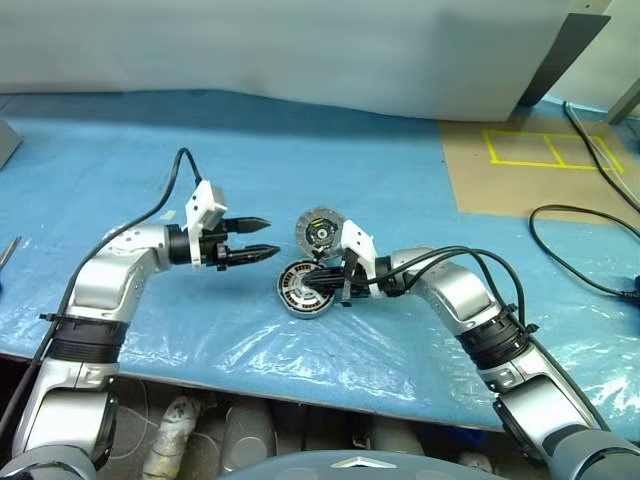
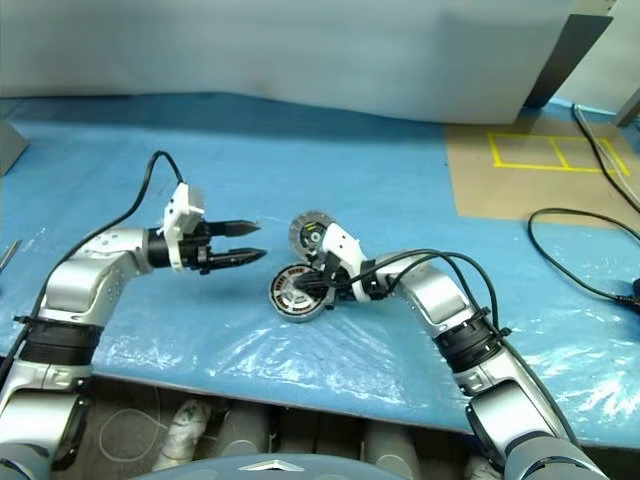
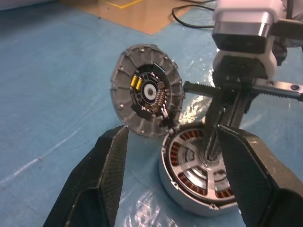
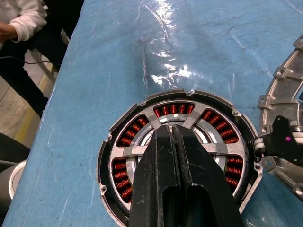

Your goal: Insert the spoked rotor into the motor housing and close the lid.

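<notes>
The motor housing stands tilted on the blue table sheet. The spoked rotor sits inside it, and copper windings show through the rotor's cutouts. The round grey lid stands upright at the housing's far edge, swung open with its inner face visible. My right gripper is shut, with its tips resting on the rotor's centre hub. My left gripper hovers open a short way to the left of the housing, pointing towards it and the lid, with nothing between its fingers.
Black cables trail over the table's right side near a brown board with yellow tape. The table's front edge runs close below the housing. A person's white sleeve shows beyond the table edge.
</notes>
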`<state>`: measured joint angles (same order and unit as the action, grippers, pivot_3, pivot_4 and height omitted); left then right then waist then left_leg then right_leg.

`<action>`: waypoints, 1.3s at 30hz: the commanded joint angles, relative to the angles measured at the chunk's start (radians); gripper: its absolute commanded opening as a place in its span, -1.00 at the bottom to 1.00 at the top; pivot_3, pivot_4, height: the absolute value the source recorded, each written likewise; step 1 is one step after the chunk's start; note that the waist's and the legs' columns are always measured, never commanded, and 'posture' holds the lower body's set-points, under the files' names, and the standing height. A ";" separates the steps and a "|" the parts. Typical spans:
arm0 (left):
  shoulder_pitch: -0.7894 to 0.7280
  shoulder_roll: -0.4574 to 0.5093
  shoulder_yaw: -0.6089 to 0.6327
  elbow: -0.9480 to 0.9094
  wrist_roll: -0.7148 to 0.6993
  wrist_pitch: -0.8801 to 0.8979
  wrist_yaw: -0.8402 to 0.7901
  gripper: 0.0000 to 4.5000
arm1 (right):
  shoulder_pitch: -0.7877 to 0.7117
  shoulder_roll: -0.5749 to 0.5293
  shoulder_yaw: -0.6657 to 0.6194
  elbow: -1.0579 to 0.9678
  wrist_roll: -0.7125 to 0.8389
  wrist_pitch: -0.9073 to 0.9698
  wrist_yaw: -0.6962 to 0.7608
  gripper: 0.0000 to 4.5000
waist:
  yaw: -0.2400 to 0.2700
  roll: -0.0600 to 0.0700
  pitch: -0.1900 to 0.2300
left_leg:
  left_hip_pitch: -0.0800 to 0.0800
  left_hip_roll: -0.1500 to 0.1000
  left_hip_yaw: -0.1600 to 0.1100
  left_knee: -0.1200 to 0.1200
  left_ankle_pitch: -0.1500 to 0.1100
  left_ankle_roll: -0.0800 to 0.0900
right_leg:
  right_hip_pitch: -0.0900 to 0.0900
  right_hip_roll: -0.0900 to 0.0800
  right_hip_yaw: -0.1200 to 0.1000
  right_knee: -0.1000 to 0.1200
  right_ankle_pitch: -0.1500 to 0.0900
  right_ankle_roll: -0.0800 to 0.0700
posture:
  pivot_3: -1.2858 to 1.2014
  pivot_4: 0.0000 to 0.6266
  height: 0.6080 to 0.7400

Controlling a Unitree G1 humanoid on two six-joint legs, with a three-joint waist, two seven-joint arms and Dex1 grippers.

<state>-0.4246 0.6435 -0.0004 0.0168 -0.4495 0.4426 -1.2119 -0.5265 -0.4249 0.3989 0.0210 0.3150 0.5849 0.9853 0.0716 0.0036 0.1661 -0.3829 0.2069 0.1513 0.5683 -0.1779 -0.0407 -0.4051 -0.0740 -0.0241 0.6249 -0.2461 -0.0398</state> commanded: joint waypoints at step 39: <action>0.210 0.040 -0.014 -0.161 0.008 -0.270 -0.068 0.38 | -0.251 0.084 -0.231 0.206 0.077 0.019 0.141 -1.00 | -0.002 0.001 0.000 | -0.002 0.001 0.001 0.001 0.002 0.004 | -0.002 0.001 -0.001 0.001 0.000 0.000 | 0.03 -0.52 1.00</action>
<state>-0.2129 0.6693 -0.0288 -0.1227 -0.4387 0.2007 -1.2645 -0.7677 -0.3399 0.1602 0.2993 0.3618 0.5850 1.1059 0.0697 0.0041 0.1663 -0.3847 0.2083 0.1527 0.5688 -0.1761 -0.0371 -0.4069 -0.0735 -0.0247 0.6254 -0.2461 -0.0403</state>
